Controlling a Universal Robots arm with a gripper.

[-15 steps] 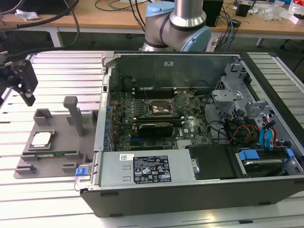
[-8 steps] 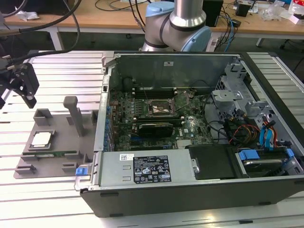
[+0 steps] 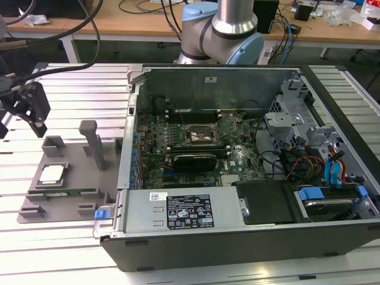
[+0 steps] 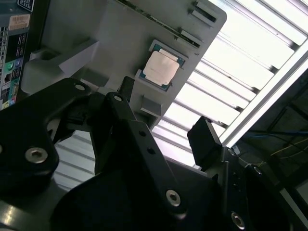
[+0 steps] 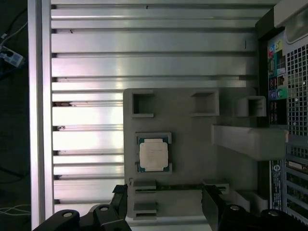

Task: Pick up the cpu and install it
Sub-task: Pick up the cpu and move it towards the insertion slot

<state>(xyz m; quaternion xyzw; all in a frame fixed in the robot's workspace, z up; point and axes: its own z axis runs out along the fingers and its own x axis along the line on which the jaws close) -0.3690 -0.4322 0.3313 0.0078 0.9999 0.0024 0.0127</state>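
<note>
Jaws spread wide, holding nothing, clear of the cpu [image 5: 154, 154].

Counted at the exterior view's left: one cpu [image 3: 52, 174], one memory stick [image 3: 71, 191], one grey holder tray [image 3: 72, 155]. At its right: one computer case [image 3: 178, 250]. One gripper [image 5: 165, 197], two fingers [image 5: 121, 204]. Far side: one robot arm [image 3: 225, 27].

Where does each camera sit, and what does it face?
Exterior view: off the arm, looking down across the open computer case and tray; arm and gripper show.
First wrist view: on the wrist, straight down at the cpu; open gripper shows.
Second wrist view: on the wrist, slanted past the gripper toward the cpu.
Shared: cpu, tray, gripper.
</note>
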